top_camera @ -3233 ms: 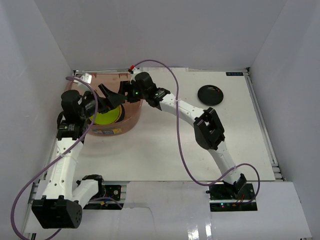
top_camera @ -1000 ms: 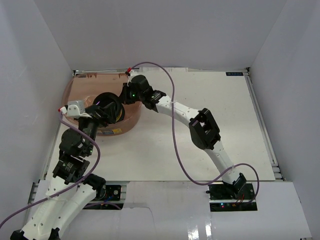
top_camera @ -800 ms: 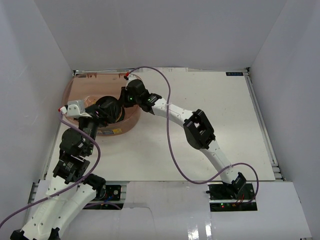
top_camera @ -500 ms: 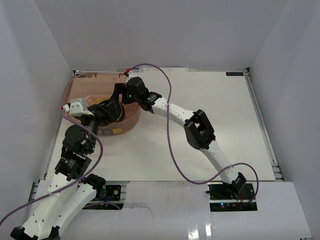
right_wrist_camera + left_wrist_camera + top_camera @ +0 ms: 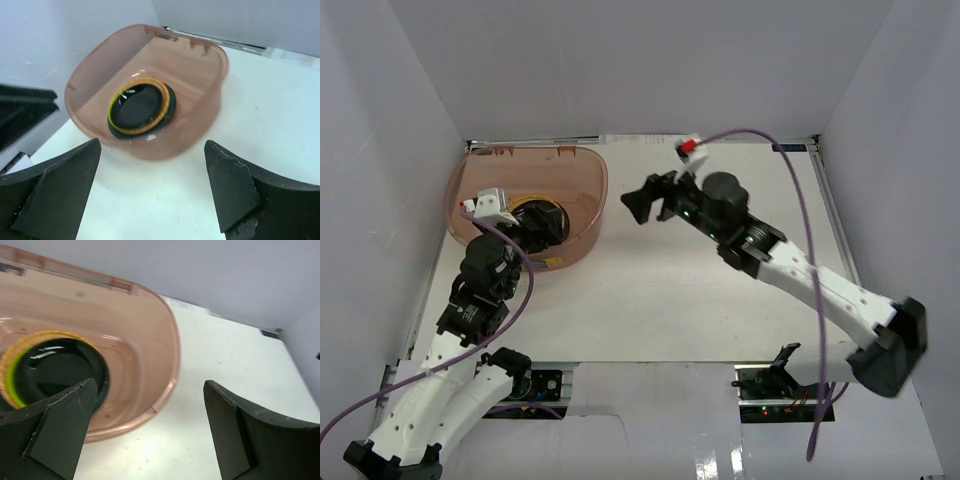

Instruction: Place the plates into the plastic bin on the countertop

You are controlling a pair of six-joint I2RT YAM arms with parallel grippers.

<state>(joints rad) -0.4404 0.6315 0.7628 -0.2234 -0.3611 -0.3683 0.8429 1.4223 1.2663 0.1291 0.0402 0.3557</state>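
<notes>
The plastic bin stands at the far left of the countertop. Inside it lie stacked plates: a black plate on top, an orange woven rim and a lime green edge under it. My right gripper hangs open and empty over the countertop, right of the bin. It appears in the right wrist view facing the bin. My left gripper is open and empty above the bin's near right rim, the black plate to its left.
White walls close the countertop on the left, back and right. Purple cables loop over both arms. The left arm's wrist leans over the bin's near wall. A dark part of the left arm shows beside the bin.
The right gripper opened, left the black plate on the stack in the bin, and drew back right, out over the countertop. The left arm shifted slightly toward the near side.
</notes>
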